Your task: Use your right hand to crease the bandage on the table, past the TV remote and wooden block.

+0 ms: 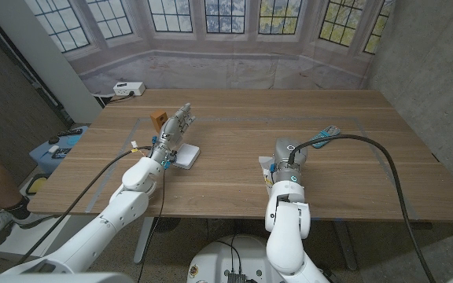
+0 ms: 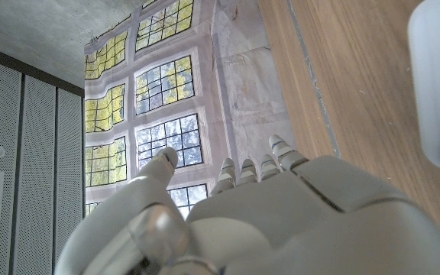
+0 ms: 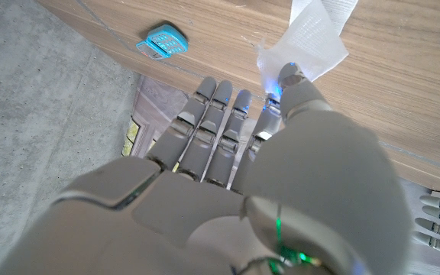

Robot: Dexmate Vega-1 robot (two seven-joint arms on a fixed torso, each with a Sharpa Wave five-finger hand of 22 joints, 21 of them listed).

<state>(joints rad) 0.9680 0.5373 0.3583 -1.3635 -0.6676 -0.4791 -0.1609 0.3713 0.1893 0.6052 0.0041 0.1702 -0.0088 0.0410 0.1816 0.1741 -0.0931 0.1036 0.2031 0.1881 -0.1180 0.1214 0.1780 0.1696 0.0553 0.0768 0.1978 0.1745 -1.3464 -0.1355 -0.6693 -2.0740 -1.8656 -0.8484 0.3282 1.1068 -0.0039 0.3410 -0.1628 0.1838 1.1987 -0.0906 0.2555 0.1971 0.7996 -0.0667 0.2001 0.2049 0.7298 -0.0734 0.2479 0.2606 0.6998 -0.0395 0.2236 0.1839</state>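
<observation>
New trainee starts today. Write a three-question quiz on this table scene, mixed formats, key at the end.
1. True or false: the wooden block lies on the robot's left side of the table.
2. The small light-blue object lies nearest which hand? A) left hand B) right hand
3. Fill in: the white bandage wrapper shows by the fingertips of the ___ hand.

Key: 1 true; 2 B; 3 right.
</observation>
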